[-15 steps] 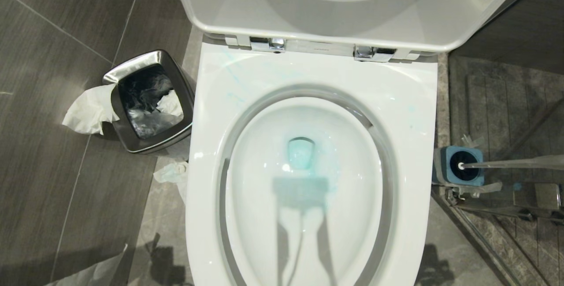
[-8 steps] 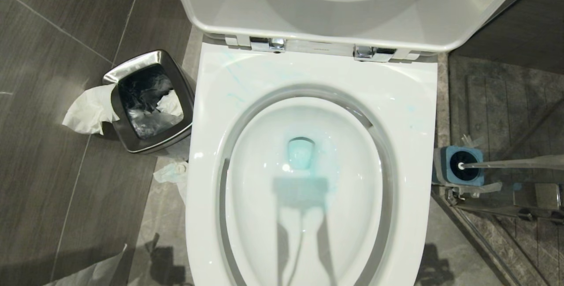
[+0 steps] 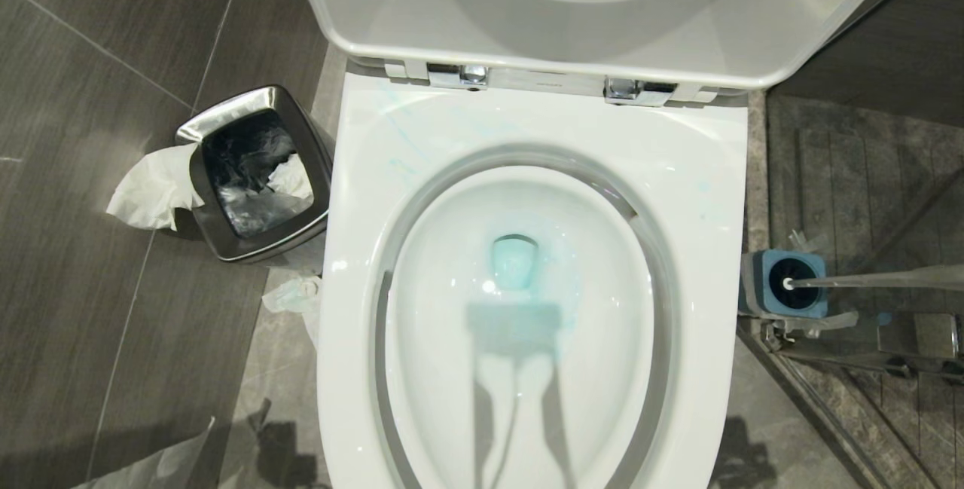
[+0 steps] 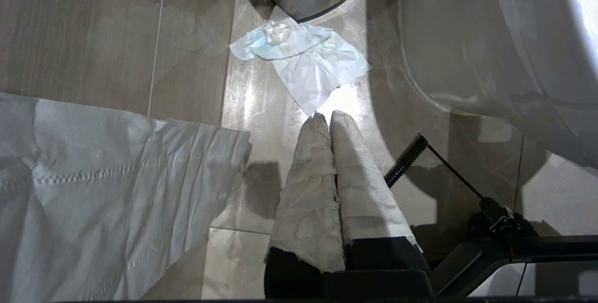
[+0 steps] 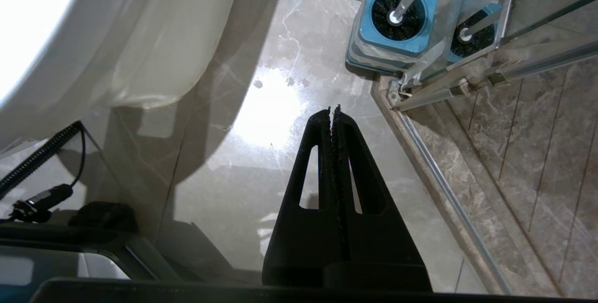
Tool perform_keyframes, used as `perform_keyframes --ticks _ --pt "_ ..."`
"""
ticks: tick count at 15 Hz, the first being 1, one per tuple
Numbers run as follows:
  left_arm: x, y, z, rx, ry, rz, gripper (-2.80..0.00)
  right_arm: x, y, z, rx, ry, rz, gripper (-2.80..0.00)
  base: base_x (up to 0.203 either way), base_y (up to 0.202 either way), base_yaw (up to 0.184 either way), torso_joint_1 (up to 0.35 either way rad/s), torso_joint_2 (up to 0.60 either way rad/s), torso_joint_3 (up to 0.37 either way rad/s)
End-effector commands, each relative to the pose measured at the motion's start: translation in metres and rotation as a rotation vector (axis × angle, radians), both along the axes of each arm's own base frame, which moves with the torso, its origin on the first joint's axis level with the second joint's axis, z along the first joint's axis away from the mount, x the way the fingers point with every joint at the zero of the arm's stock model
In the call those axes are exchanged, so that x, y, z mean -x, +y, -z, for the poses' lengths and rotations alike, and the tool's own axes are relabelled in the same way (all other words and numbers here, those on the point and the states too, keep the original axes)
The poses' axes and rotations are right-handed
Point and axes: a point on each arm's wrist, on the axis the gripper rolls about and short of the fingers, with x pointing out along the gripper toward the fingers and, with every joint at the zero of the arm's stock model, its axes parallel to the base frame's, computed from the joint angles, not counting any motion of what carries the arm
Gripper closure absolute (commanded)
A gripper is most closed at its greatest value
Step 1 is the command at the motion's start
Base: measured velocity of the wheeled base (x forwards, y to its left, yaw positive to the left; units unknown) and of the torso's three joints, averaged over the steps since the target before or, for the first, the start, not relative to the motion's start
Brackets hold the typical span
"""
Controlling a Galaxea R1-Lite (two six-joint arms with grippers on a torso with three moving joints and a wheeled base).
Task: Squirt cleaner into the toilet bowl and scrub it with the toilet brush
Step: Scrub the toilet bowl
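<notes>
Grey tile bathroom floor (image 3: 90, 308), toilet lid up. The toilet bowl (image 3: 520, 398) fills the middle of the head view, cleaner (image 3: 514, 263) pooled turquoise at its drain. The toilet brush (image 3: 874, 278) sits in its blue holder (image 3: 761, 278) at 3 o'clock, steel bin (image 3: 252, 172) at 10. Left gripper (image 4: 324, 118) and right gripper (image 5: 332, 111) both hang over the floor, jaws pressed together, empty.

The toilet bowl (image 3: 527, 368) is a glossy white oval basin, its lid raised. The cleaner (image 3: 514, 263) tints the water at the drain pale turquoise, with faint streaks on the rim's far left. The toilet brush (image 3: 874, 278) stands in its blue holder right of the bowl, slim handle leaning rightward.
</notes>
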Motion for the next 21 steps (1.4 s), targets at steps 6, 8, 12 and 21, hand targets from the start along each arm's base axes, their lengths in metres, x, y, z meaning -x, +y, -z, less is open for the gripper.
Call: perform_keyframes --ticks 6,8,12,21 --pt "0.000 0.000 0.000 0.000 0.002 0.000 0.00 0.012 0.001 -0.024 0.030 0.149 -0.030 0.00 0.000 0.000 0.000 0.000 0.00 0.000" --pt "0.000 0.000 0.000 0.000 0.002 0.000 0.00 0.002 0.001 -0.042 0.028 0.231 -0.036 0.00 0.000 0.000 0.000 0.000 0.00 0.000" --pt "0.000 0.000 0.000 -0.001 0.002 0.000 0.00 -0.044 0.001 -0.098 0.025 0.400 -0.039 0.00 0.000 0.000 0.000 0.000 0.00 0.000" --pt "0.000 0.000 0.000 0.000 0.002 0.000 0.00 -0.133 0.010 -0.136 0.012 0.553 0.041 0.00 0.000 0.000 0.000 0.000 0.00 0.000"
